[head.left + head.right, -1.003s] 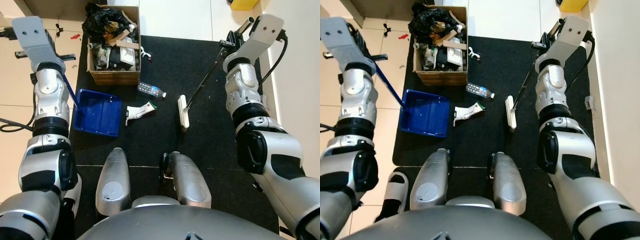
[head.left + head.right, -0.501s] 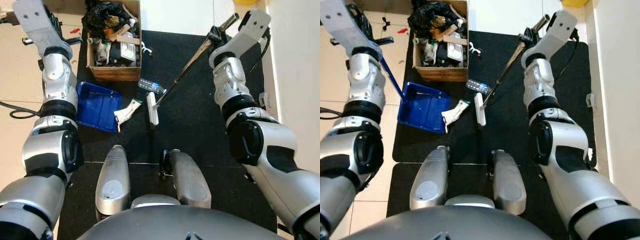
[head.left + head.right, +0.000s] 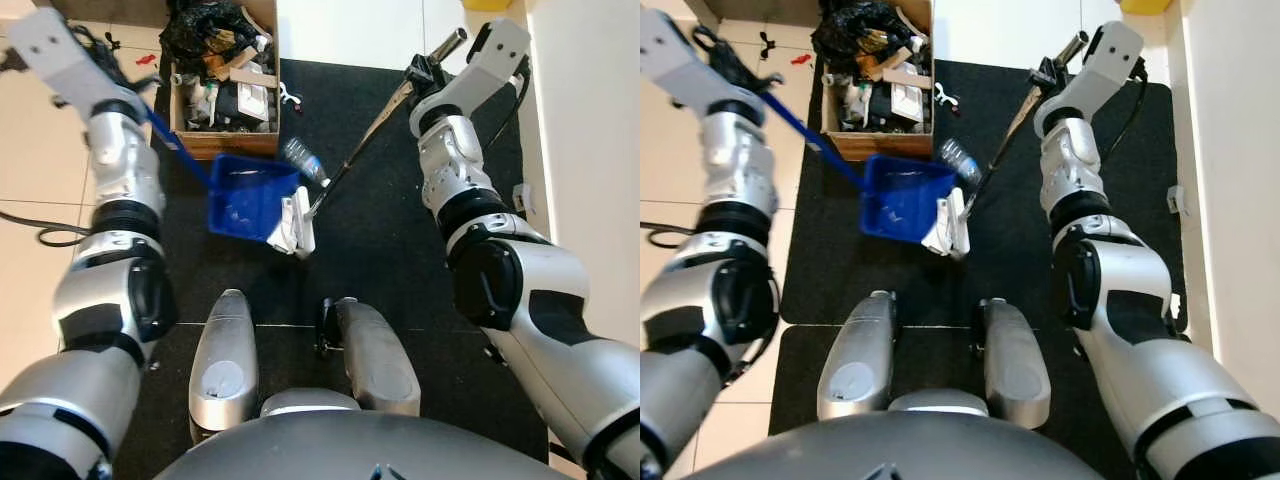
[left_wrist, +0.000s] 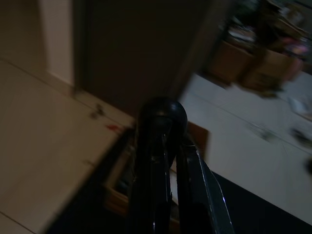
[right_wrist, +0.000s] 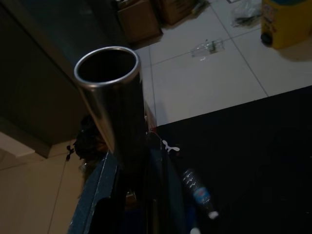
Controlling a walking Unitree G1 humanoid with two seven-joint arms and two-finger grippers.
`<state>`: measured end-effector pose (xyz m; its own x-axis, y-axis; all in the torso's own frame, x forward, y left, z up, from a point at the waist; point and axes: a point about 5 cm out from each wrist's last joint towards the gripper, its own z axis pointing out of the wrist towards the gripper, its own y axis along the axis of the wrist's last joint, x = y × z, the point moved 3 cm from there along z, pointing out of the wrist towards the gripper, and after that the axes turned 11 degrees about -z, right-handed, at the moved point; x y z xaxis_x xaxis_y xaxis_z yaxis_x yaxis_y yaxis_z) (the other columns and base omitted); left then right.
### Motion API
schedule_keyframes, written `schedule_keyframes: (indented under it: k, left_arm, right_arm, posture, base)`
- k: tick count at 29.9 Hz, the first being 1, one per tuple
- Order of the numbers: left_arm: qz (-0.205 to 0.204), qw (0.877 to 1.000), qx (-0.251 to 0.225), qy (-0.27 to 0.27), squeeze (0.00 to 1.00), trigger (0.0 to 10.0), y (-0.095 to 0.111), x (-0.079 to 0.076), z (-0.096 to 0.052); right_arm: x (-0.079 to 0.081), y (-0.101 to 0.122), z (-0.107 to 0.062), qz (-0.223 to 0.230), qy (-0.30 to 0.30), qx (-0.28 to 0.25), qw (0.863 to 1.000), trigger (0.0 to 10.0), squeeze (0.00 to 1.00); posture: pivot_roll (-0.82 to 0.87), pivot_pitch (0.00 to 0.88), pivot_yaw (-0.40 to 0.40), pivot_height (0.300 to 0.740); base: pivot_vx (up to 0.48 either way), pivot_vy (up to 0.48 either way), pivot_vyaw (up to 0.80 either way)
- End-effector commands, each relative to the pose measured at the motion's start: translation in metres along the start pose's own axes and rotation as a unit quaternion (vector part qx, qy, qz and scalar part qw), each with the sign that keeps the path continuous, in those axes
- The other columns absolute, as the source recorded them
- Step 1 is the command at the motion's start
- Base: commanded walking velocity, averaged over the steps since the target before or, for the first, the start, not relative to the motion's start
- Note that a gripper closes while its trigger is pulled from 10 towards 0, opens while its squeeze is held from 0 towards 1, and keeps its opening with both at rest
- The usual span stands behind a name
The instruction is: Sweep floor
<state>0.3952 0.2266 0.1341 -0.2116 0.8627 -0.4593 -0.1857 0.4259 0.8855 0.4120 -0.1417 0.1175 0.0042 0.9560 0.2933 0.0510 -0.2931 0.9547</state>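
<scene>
A black floor mat (image 3: 400, 240) lies over pale tiles, and a cardboard box (image 3: 225, 145) stuffed with rubbish sits at its far left corner. Near the mat's middle, the blue dustpan (image 3: 250, 198) is tilted up, its open lip meeting the white broom head (image 3: 300, 222), with a crumpled white wrapper (image 3: 936, 238) pinched between them. A plastic bottle (image 3: 303, 160) lies just beyond. The right gripper (image 5: 139, 161) is clamped around the metal broom handle (image 3: 372, 135); the left gripper (image 4: 165, 161) is closed on the dustpan's blue handle (image 3: 805, 133).
</scene>
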Motion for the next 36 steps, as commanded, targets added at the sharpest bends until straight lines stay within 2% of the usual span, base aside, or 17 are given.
schedule_keyframes:
  k: [1, 5, 10, 14, 17, 19, 21, 22, 23, 24, 25, 26, 30, 31, 34, 36]
  left_arm:
    - [-0.028, 0.999, -0.002, -0.016, 0.00, 10.0, -0.003, -0.010, -0.003]
    - [-0.017, 0.999, 0.010, -0.025, 0.00, 10.0, -0.011, -0.014, -0.006]
    - [-0.004, 0.999, 0.023, -0.029, 0.00, 10.0, -0.019, -0.014, -0.009]
    - [-0.001, 0.999, 0.037, -0.020, 0.00, 10.0, -0.025, -0.009, -0.012]
    - [0.004, 0.999, 0.041, -0.017, 0.00, 10.0, -0.027, -0.007, -0.013]
    - [0.010, 0.999, 0.047, -0.014, 0.00, 10.0, -0.029, -0.004, -0.014]
    - [0.010, 0.999, 0.047, -0.014, 0.00, 10.0, -0.029, -0.004, -0.014]
    - [0.011, 0.999, 0.050, -0.013, 0.00, 10.0, -0.031, -0.003, -0.016]
    - [0.009, 0.998, 0.054, -0.011, 0.00, 10.0, -0.033, -0.001, -0.017]
    - [0.009, 0.998, 0.054, -0.011, 0.00, 10.0, -0.033, -0.001, -0.017]
    - [0.013, 0.998, 0.066, -0.008, 0.00, 10.0, -0.037, 0.003, -0.020]
    - [0.010, 0.997, 0.070, -0.007, 0.00, 10.0, -0.038, 0.004, -0.021]
    - [0.011, 0.996, 0.086, -0.003, 0.00, 10.0, -0.041, 0.005, -0.021]
    - [0.001, 0.996, 0.086, -0.002, 0.00, 10.0, -0.038, 0.006, -0.021]
    - [-0.008, 0.997, 0.080, -0.005, 0.00, 10.0, -0.034, 0.005, -0.021]
    - [-0.015, 0.997, 0.069, -0.014, 0.00, 10.0, -0.023, -0.001, -0.020]
  right_arm:
    - [0.003, -0.006, -0.001, 0.057, -0.010, 0.007, 0.998, 10.0, 0.00]
    - [0.008, -0.004, 0.000, 0.064, -0.004, 0.002, 0.998, 10.0, 0.00]
    - [0.011, 0.012, 0.005, 0.070, 0.005, -0.025, 0.997, 10.0, 0.00]
    - [0.003, 0.043, 0.011, 0.076, 0.002, -0.073, 0.994, 10.0, 0.00]
    - [0.000, 0.050, 0.012, 0.070, 0.002, -0.084, 0.994, 10.0, 0.00]
    - [-0.006, 0.065, 0.013, 0.051, 0.001, -0.108, 0.993, 10.0, 0.00]
    - [-0.006, 0.065, 0.013, 0.051, 0.001, -0.108, 0.993, 10.0, 0.00]
    - [-0.009, 0.073, 0.013, 0.036, 0.001, -0.120, 0.992, 10.0, 0.00]
    - [-0.013, 0.081, 0.013, -0.001, 0.003, -0.136, 0.991, 10.0, 0.00]
    - [-0.013, 0.081, 0.013, -0.001, 0.003, -0.136, 0.991, 10.0, 0.00]
    - [-0.018, 0.092, 0.010, -0.066, 0.008, -0.158, 0.985, 10.0, 0.00]
    - [-0.020, 0.094, 0.009, -0.089, 0.010, -0.164, 0.982, 10.0, 0.00]
    - [-0.024, 0.099, 0.006, -0.122, 0.010, -0.175, 0.977, 10.0, 0.00]
    - [-0.033, 0.101, 0.003, -0.133, 0.002, -0.184, 0.974, 10.0, 0.00]
    - [-0.041, 0.102, 0.000, -0.134, -0.006, -0.187, 0.973, 10.0, 0.00]
    - [-0.055, 0.098, -0.007, -0.132, -0.018, -0.188, 0.973, 10.0, 0.00]
  posture:
    - [0.16, 0.136, -0.121, 0.740]
    - [0.16, 0.134, -0.121, 0.740]
    - [0.15, 0.130, -0.121, 0.740]
    - [0.15, 0.124, -0.120, 0.740]
    - [0.14, 0.117, -0.119, 0.740]
    - [0.14, 0.117, -0.119, 0.740]
    - [0.14, 0.117, -0.119, 0.740]
    - [0.14, 0.109, -0.117, 0.740]
    - [0.14, 0.103, -0.114, 0.740]
    - [0.14, 0.103, -0.114, 0.740]
    - [0.14, 0.099, -0.112, 0.740]
    - [0.14, 0.099, -0.112, 0.740]
    - [0.14, 0.095, -0.111, 0.740]
    - [0.14, 0.086, -0.110, 0.740]
    - [0.14, 0.086, -0.110, 0.740]
    - [0.14, 0.081, -0.107, 0.740]
  base:
    - [0.000, 0.000, 0.00]
    - [0.000, 0.000, 0.00]
    - [0.000, 0.000, 0.00]
    - [0.000, 0.000, 0.00]
    - [0.000, 0.000, 0.00]
    - [0.000, 0.000, 0.00]
    - [0.000, 0.000, 0.00]
    - [0.000, 0.000, 0.00]
    - [0.000, 0.000, 0.00]
    - [0.000, 0.000, 0.00]
    - [0.000, 0.000, 0.00]
    - [0.000, 0.000, 0.00]
    - [0.000, 0.000, 0.00]
    - [0.000, 0.000, 0.00]
    - [0.000, 0.000, 0.00]
    - [0.000, 0.000, 0.00]
